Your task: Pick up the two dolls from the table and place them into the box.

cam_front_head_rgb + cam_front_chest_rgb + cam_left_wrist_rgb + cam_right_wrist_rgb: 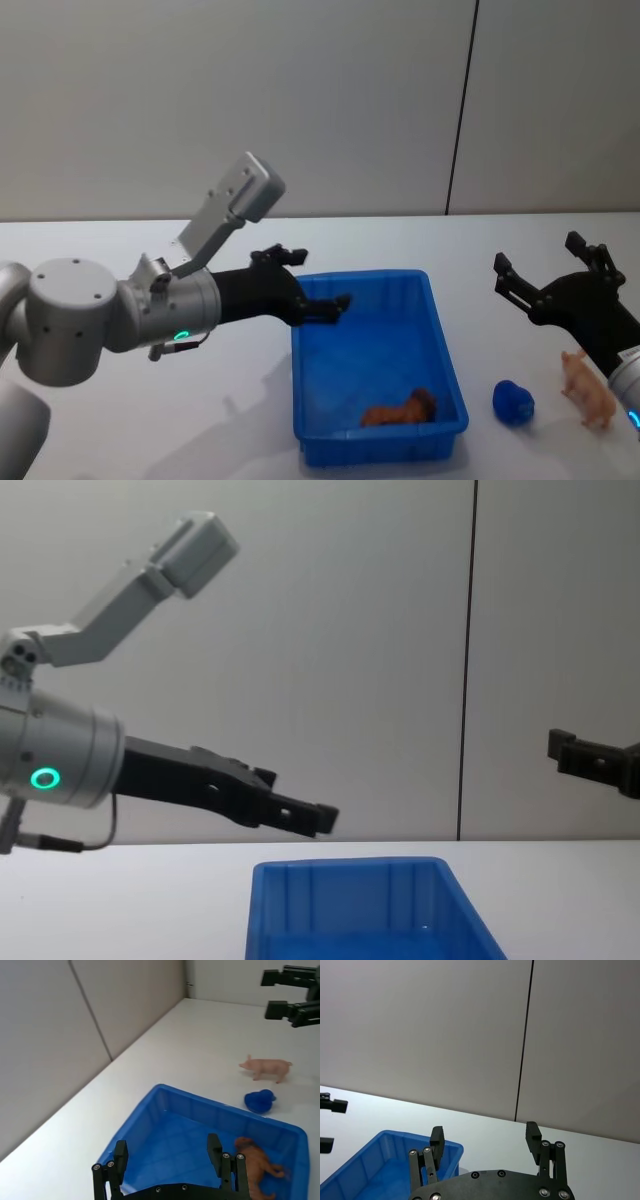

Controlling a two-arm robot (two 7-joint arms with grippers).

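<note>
Box [380, 447] interior free save brown doll [400, 410] at near wall. Blue toy [513, 402] stands between box and pink doll [588, 388].

Soft, even light — faint shadows on the table [240, 420].

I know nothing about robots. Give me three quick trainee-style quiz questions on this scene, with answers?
1. True or false: the lumpy reddish-brown toy doll lies inside the bright blue ribbed plastic bin.
2. Where is the pale peach-pink thin-legged doll? A) in the bin; B) standing on the white table, right of the bin; C) held by the left gripper.
3. Fill in: the fingers of the left gripper and the right gripper are both ____.

Key: 1 true; 2 B; 3 open.
</note>
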